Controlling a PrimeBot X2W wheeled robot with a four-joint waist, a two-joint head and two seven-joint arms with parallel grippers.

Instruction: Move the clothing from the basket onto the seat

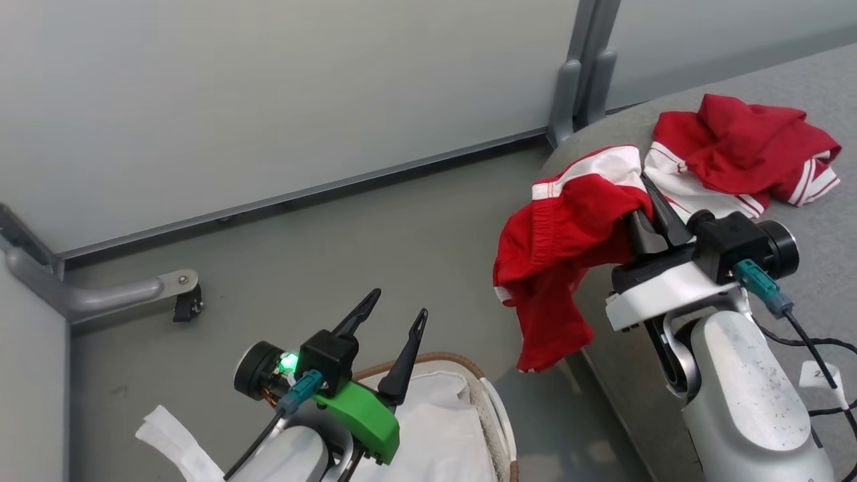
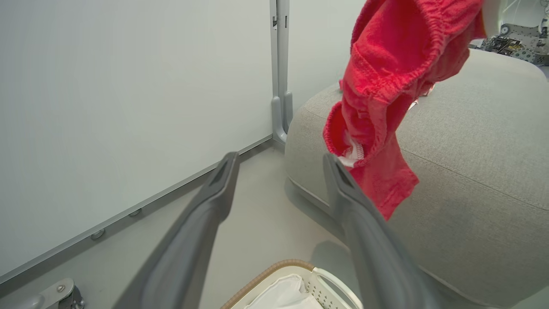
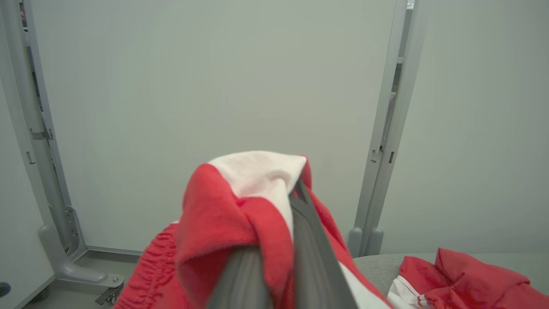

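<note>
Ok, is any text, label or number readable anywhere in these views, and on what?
Nothing is legible.
White tag at the head view's lower right: dark marks, too small to read.
Held red garment and second red garment: no lettering visible.

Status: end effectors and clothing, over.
Left end effector open over off-white perforated basket. Right end effector shut on red white-trimmed garment at edge of grey fabric seat. Other red jersey on seat. Nothing blocking.
</note>
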